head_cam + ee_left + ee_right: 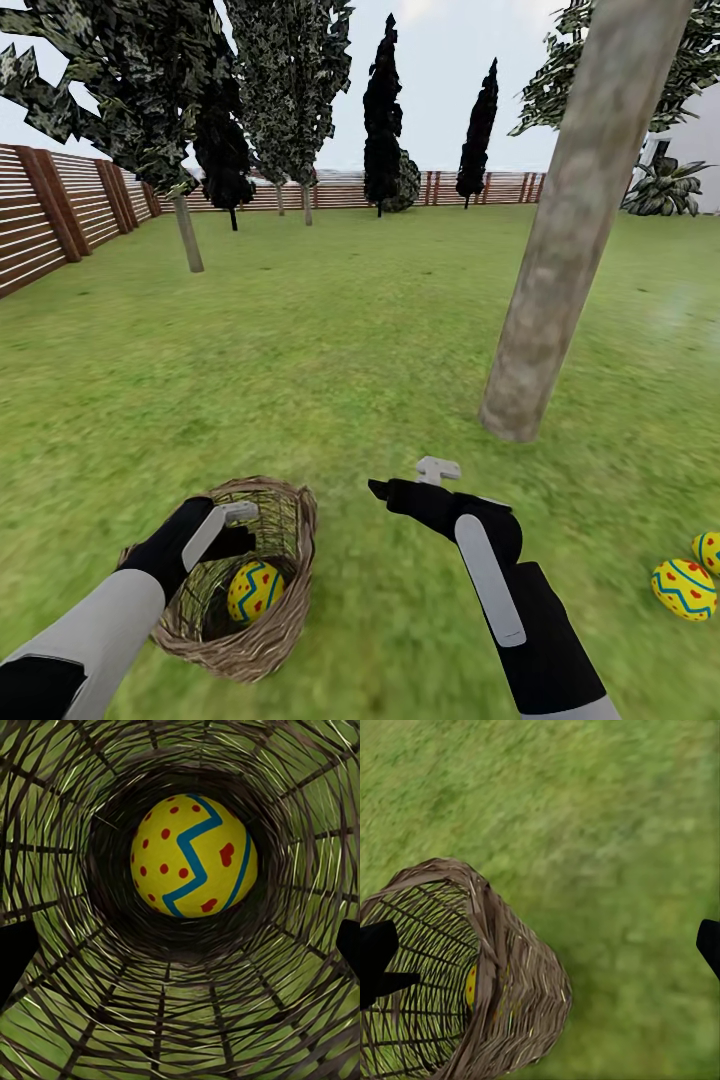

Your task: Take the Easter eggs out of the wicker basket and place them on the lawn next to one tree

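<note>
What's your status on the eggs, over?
Left hand open at the wicker basket mouth, right hand open over the lawn. One egg left in the upright basket, two eggs out near the tree. Nothing in the way.

You are in a fenced garden: mottled green lawn [330, 330] runs back from the thick bare tree trunk [570, 230] to a brown slat fence [60, 210], with dark cypress-like trees [382, 110] before it and a white house wall [695, 140] right of the trunk.

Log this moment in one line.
left gripper: open, inside tan wicker basket | yellow zigzag egg: inside | two eggs: on grass
</note>
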Tool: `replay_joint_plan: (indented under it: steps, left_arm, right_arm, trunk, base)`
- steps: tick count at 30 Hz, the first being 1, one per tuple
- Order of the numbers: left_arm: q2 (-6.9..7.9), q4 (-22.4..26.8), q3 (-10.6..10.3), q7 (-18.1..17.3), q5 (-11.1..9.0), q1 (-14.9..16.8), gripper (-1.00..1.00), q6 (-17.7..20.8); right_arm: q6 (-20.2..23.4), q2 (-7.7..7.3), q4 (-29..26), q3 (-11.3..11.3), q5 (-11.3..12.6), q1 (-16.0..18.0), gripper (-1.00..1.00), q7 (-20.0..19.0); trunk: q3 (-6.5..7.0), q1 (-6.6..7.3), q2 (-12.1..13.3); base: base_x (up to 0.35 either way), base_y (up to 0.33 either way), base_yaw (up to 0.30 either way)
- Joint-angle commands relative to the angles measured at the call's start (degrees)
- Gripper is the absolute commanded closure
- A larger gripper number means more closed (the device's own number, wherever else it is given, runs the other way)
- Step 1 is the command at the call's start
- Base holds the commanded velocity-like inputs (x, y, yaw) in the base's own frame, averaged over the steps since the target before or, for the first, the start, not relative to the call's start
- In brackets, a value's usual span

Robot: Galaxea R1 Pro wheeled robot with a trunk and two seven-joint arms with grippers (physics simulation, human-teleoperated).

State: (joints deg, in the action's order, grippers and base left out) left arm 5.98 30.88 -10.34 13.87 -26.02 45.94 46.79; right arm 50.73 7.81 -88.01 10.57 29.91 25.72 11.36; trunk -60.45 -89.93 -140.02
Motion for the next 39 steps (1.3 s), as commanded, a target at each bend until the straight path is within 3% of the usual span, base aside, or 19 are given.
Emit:
replay_joint_plan:
  steps: [1,22,39]
  left_arm:
    - [0.12,0.07,-0.42,0.45,-0.61,0.03,-1.0,0.15]
    - [0.18,0.07,-0.35,0.45,-0.61,0.03,-1.0,0.15]
    - [0.23,0.15,-0.22,0.45,-0.69,-0.04,-1.0,0.15]
  right_arm:
    - [0.16,0.01,-0.06,0.01,0.6,0.03,-1.0,0.59]
    - [0.16,0.01,-0.11,-0.02,0.59,0.03,-1.0,0.59]
    - [0.16,0.01,-0.09,-0.02,0.58,0.03,-1.0,0.59]
  trunk:
    - [-0.06,0.01,-0.02]
    - [-0.06,0.01,-0.02]
    - [-0.06,0.01,-0.02]
  base:
    - [0.004,0.002,0.0]
    - [0.111,0.0,0.0]
    - [0.022,0.0,0.0]
